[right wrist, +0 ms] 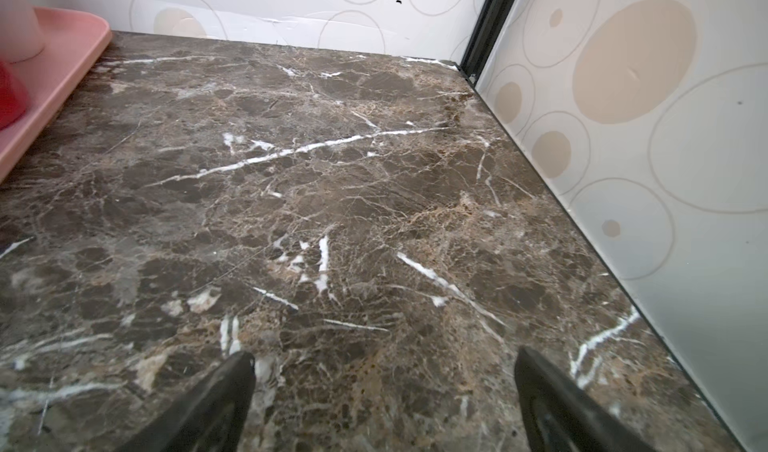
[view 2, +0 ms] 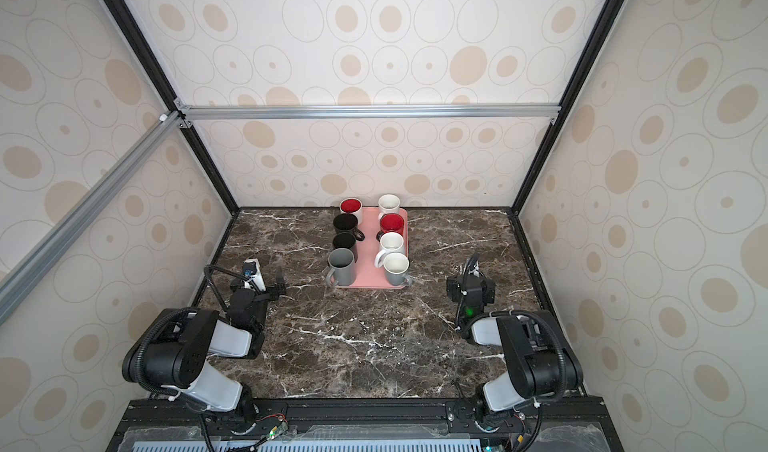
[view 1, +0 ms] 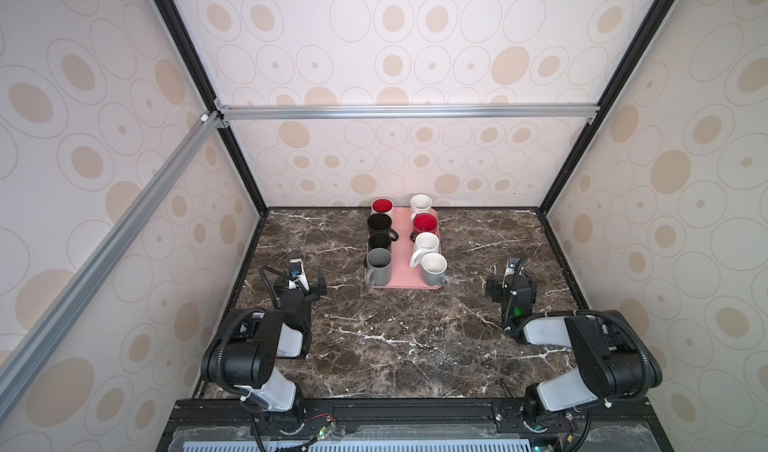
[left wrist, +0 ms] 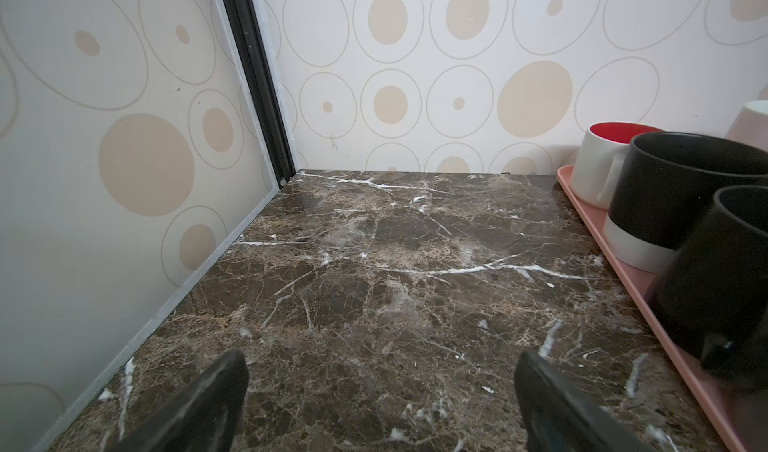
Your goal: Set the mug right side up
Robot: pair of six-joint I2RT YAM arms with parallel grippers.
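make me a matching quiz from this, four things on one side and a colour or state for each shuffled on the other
Things:
1. tray
2. left gripper
3. far left mug
4. near right mug

Colours or states:
a. white inside, grey outside
b. open, holding nothing
c. pink
d. red inside, white outside

Pairs: 1-c, 2-b, 3-d, 4-a
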